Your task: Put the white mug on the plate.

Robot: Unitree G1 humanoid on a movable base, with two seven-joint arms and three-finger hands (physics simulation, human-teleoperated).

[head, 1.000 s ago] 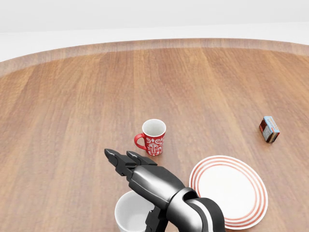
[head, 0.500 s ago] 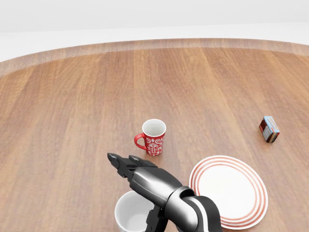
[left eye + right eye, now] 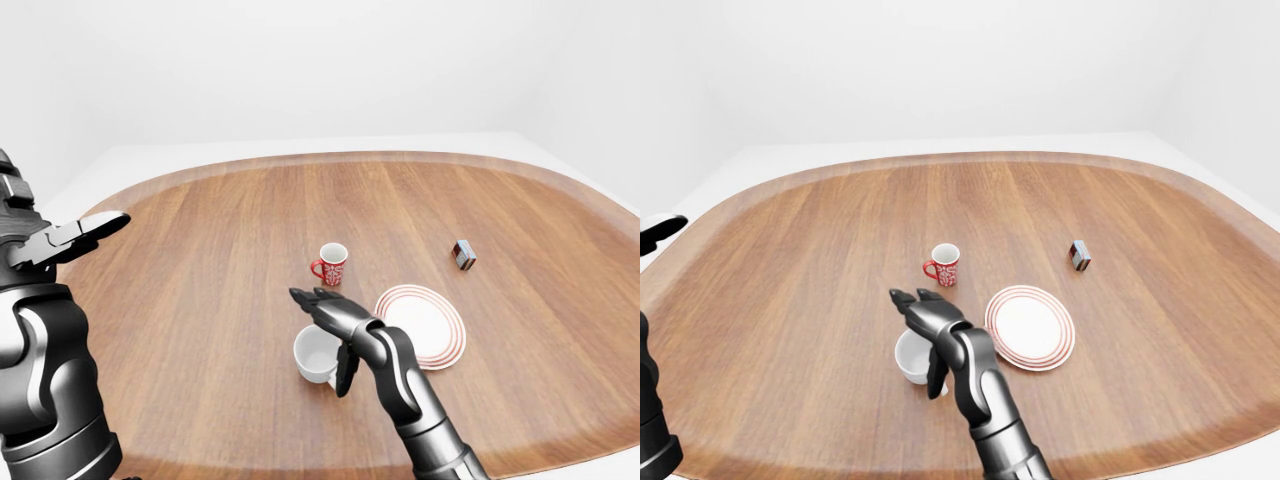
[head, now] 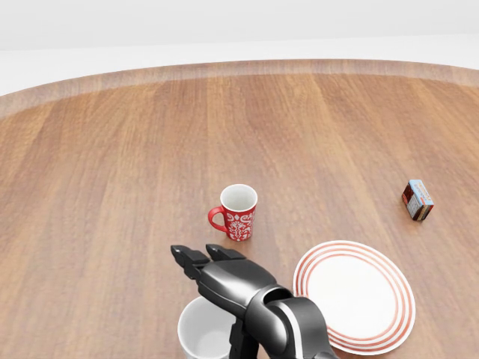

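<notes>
Fingers of the right hand spread, two stretched out over the far rim of the white mug, a third hanging down at the mug's right side; not closed around it, and contact with the wall not possible to tell. White mug standing upright on the desk, mouth up, near the robot, just left of the plate but not touching it. Plate with red rings bare, nothing on it. A red patterned mug farther away, between and beyond the two, handle to the left in the left-eye view. A small box well apart at the far right. Left hand raised at the left edge of the left-eye view, well away from everything, fingers extended and holding nothing.

Step in hand, as a judgement: the approach to grasp, hand placed above the mug but grasp not yet made. Mug not yet lifted, so most of the task still ahead.

Next move probably: lower the hand a little, close on the rim or wall, check for a firm hold, then lift and carry a short way right to the plate's middle. Care needed not to tip the mug.
</notes>
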